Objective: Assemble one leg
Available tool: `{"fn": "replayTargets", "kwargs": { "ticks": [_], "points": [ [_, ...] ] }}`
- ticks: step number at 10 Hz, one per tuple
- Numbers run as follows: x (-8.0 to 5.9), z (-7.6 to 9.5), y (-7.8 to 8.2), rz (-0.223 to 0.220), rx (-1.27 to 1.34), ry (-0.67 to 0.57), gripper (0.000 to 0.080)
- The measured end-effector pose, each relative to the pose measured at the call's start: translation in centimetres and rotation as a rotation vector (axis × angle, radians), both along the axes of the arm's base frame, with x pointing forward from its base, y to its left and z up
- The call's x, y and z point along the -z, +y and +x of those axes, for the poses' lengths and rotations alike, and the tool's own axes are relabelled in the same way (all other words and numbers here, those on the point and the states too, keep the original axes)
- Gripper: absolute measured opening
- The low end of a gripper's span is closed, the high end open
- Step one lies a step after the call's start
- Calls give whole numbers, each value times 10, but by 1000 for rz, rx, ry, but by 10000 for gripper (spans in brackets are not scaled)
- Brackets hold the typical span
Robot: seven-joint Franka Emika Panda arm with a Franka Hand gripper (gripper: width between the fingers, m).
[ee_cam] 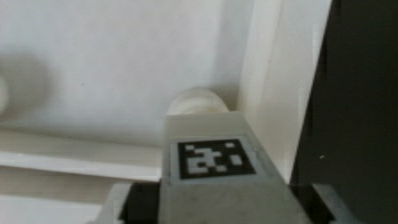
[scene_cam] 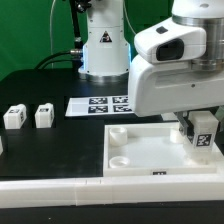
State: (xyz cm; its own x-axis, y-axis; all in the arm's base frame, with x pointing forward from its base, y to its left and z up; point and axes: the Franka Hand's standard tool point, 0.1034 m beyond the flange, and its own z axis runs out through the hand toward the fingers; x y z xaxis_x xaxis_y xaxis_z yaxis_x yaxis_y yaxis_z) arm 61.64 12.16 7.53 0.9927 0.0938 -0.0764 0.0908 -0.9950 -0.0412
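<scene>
My gripper is shut on a leg, a small white block with a black-and-white tag. I hold it upright over the right front corner of the large white square panel. In the wrist view the leg fills the middle between my fingers, its far end at a round corner socket. Whether it sits in the socket I cannot tell. Two more legs lie on the black table at the exterior view's left.
The marker board lies flat behind the panel, near the arm's white base. A white bar runs along the table's front edge. Another corner socket of the panel shows at its front left.
</scene>
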Motion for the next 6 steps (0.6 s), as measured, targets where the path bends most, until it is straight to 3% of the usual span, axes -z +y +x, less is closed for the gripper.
{"fn": "replayTargets", "kwargs": {
  "ticks": [6],
  "points": [
    [-3,4,-2,-22,556,2,294]
  ]
}}
